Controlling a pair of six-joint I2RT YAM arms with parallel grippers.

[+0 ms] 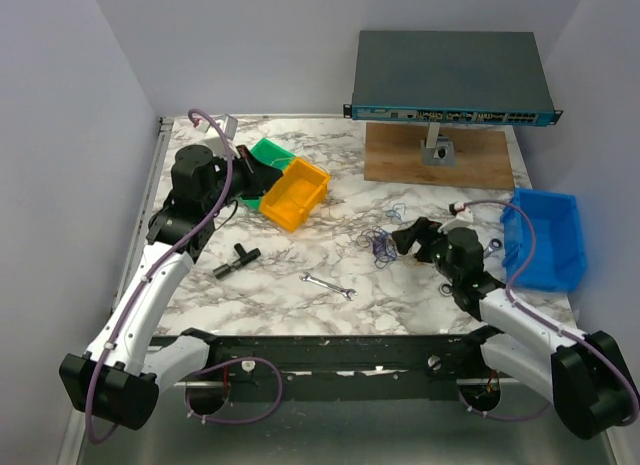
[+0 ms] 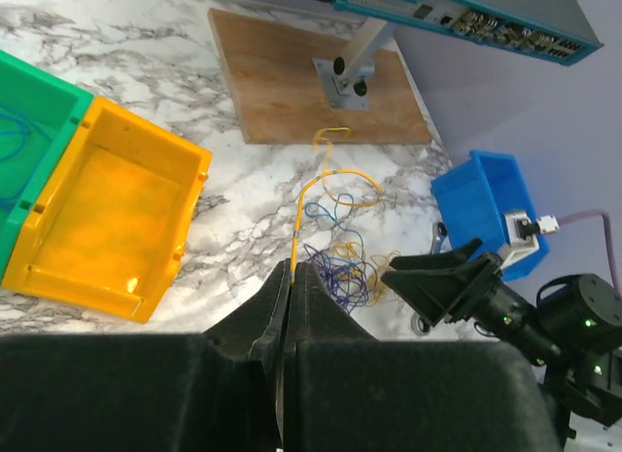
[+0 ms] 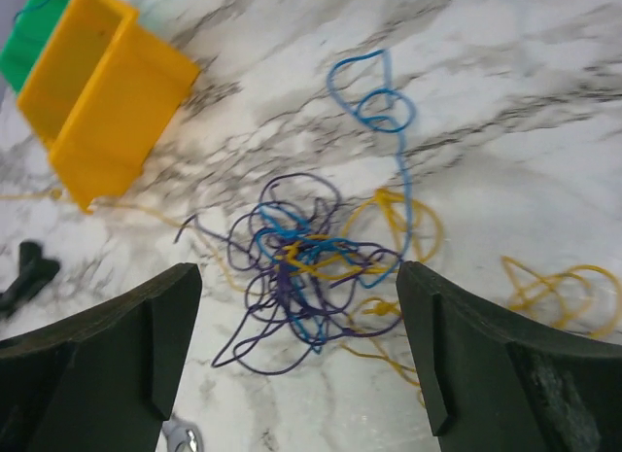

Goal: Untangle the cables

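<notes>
L claw (image 2: 290, 275) tight on yellow cable (image 2: 294, 228); R claw (image 3: 294, 282) wide over cables (image 3: 296, 248).

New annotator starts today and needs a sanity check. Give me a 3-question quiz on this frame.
1. True or false: the left gripper is shut on a yellow cable.
2. The right gripper is: A) shut on the tangle; B) open over the tangle; C) inside a bin.
3. Fill in: the yellow bin sits next to the ___ bin.

Key: 1 true; 2 B; 3 green, the green bin.
</notes>
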